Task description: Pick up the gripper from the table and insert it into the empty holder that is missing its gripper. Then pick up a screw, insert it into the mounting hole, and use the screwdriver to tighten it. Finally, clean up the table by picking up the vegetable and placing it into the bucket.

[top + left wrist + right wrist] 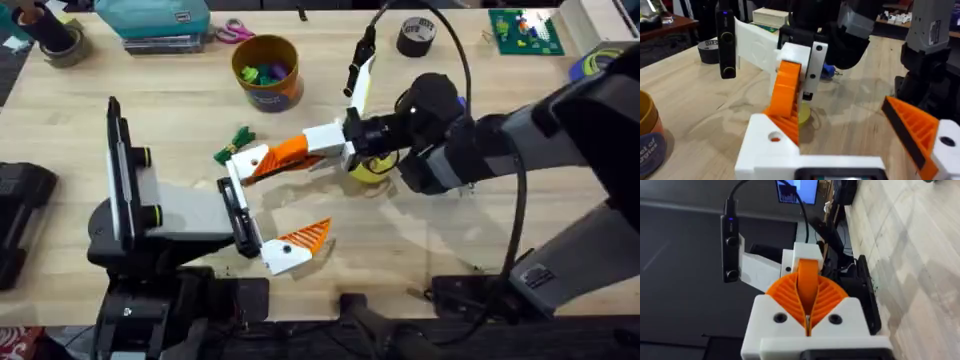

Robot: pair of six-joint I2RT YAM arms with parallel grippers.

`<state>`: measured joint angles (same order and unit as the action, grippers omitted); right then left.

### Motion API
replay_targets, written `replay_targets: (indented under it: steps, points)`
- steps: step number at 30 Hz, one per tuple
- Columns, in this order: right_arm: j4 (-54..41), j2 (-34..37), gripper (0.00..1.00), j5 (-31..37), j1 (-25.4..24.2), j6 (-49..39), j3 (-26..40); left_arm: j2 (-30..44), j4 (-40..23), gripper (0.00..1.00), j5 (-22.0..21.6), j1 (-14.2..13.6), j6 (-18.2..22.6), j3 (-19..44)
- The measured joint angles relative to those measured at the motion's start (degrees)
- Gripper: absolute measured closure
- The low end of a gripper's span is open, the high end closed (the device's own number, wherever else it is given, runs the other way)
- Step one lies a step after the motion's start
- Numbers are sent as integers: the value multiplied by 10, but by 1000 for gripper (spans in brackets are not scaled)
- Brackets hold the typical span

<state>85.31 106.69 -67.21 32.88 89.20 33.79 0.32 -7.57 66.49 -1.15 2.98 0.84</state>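
Right gripper: reaches from the right of the overhead frame to its centre; its orange ribbed fingers are pressed together on the gripper, the loose orange wedge, which stands out between the pads.
Gripper (task piece): held just above the table, its far end at the holder; in the left wrist view it runs down to the white block and touches it.
Holder: white angular mount, the upper one of the left arm's pair, centre left of the overhead frame, with a round hole on its upper face.
Left gripper: lying sideways at lower centre; spread wide, one mount at the held wedge, the other, with its own orange ribbed wedge, well apart toward the lower middle.
Vegetable: green leafy bit on the table just up and left of the holder, close beside it, not touching the fingers as far as can be told.
Bucket: orange-brown cup with a dark blue band, upper centre, colourful toys inside, well apart from the arms.
Yellow ring: flat on the table under the right wrist, partly covered by it.
Screwdriver: cannot be made out.
Other things: black tape roll at upper right, pink-handled scissors and a teal box along the upper edge.
Table: light wood.
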Motion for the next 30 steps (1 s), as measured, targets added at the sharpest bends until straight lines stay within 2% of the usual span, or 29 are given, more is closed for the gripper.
replay_targets:
  steps: [30]
  points:
    - [-3,4,993,-4,3,4,12,0,1,15,-5,1,0,0]
